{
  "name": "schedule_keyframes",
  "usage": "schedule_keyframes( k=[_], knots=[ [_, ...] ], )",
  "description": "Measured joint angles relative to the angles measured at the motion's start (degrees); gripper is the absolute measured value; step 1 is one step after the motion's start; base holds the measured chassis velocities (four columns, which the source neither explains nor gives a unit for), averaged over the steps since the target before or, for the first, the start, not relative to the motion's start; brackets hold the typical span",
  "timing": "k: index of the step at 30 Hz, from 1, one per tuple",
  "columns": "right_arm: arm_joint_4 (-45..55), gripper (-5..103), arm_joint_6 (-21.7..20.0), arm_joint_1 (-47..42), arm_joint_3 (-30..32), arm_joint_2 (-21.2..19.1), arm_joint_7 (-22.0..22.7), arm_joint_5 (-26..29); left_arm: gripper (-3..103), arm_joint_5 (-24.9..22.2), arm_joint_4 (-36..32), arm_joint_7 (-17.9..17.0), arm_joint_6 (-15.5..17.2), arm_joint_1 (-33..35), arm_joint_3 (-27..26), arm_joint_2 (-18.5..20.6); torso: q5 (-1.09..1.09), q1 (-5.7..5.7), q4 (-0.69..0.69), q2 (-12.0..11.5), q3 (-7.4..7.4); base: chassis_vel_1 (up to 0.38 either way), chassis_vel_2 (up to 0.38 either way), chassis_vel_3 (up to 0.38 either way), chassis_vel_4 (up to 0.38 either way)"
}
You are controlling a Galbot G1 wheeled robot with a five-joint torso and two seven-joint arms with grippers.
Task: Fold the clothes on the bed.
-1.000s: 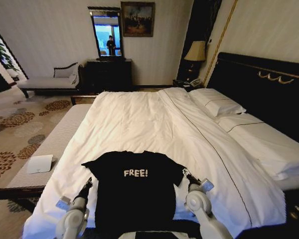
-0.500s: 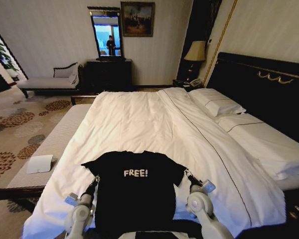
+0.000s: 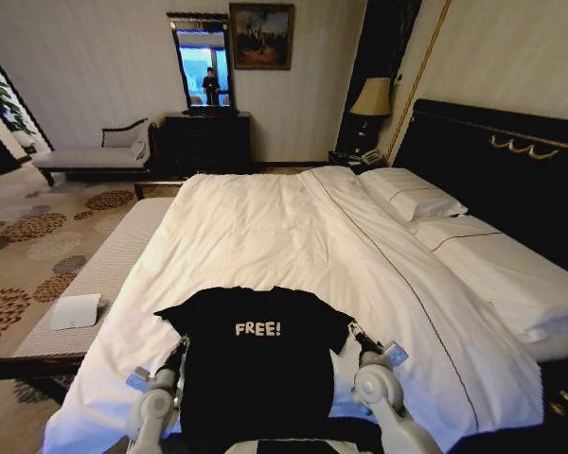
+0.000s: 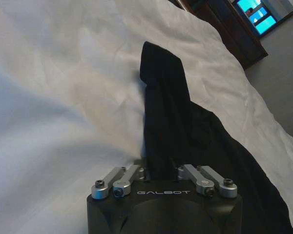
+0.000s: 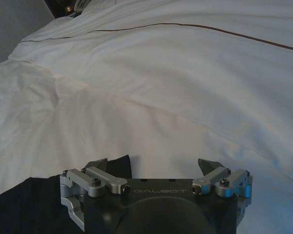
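- We saw one black T-shirt (image 3: pixel 256 364) flat on one bed (image 3: pixel 265 236).
- Our left gripper (image 4: pixel 160 168) was closing on its left edge, jaws still partly open.
- Our right gripper (image 5: pixel 154 168) stood open, with the shirt's edge beside one jaw.

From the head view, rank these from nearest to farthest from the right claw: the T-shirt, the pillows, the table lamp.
1. T-shirt: right beside the right claw, at its right sleeve.
2. Pillows: farther up the bed, by the headboard.
3. Table lamp: farthest, beyond the bed's head corner.
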Motion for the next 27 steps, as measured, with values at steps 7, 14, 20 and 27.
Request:
schedule_keyframes(
  k=[7, 14, 20, 27],
  knots=[
    [0.02, 100, 0.05, -0.13, 0.13, -0.04, 0.01, 0.00, 2, 0.04, -0.38, -0.02, -0.25, -0.03, -0.13, -0.23, 0.00, 0.00, -0.01, 0.00, 0.00, 0.000, 0.000, 0.000, 0.000],
    [-0.11, 100, 0.15, -0.23, 0.14, 0.00, 0.01, 0.00, 1, -0.40, -2.91, -0.01, -0.31, 1.49, -1.76, 0.69, -0.01, 0.00, -0.01, 0.00, 0.00, 0.000, 0.000, 0.000, 0.000],
    [-0.25, 100, 0.16, 0.06, 0.10, -0.12, 0.00, 0.05, 1, 1.65, -4.60, -0.81, 1.04, 2.86, -3.75, 2.36, -0.01, 0.00, 0.00, 0.00, 0.00, 0.000, 0.000, 0.000, 0.000],
    [0.00, 100, 0.15, 0.13, -0.20, 0.03, 0.00, 0.05, 1, 4.26, -5.60, -1.69, 1.74, 3.10, -3.53, 2.37, 0.01, 0.00, 0.00, 0.00, 0.00, 0.000, 0.000, 0.000, 0.000]
  ],
)
